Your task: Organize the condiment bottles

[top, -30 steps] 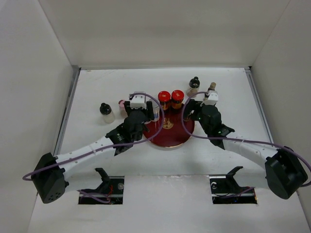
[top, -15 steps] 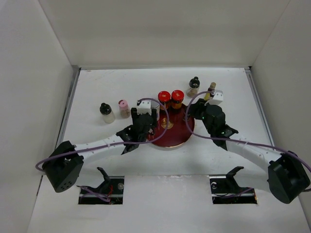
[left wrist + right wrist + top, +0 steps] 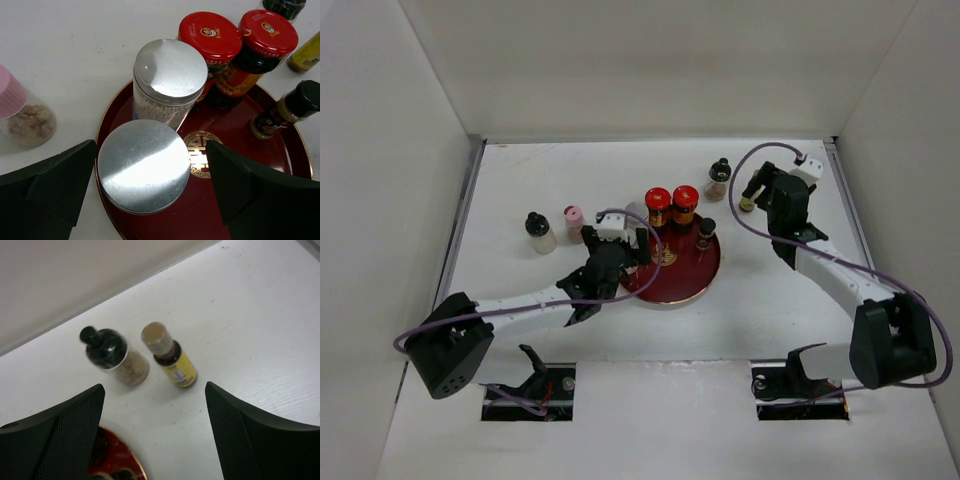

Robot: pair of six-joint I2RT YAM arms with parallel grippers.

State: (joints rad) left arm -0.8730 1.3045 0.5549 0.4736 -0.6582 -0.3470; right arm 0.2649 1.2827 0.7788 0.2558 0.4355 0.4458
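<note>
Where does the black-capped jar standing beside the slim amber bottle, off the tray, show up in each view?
Top external: black-capped jar at the back, behind the right edge of the dark red tray.
Left wrist: only its cap, cut by the top edge.
Right wrist: left of centre, beside the amber bottle.
Shared landmark: the tray, in all three views.

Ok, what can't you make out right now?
Left wrist: near silver-capped jar shows only its lid, body hidden; far black-capped bottle cut by top edge.
Top external: that jar hidden under the left gripper.
Right wrist: tray cut by bottom edge and fingers; amber bottle label too blurred to read.
</note>
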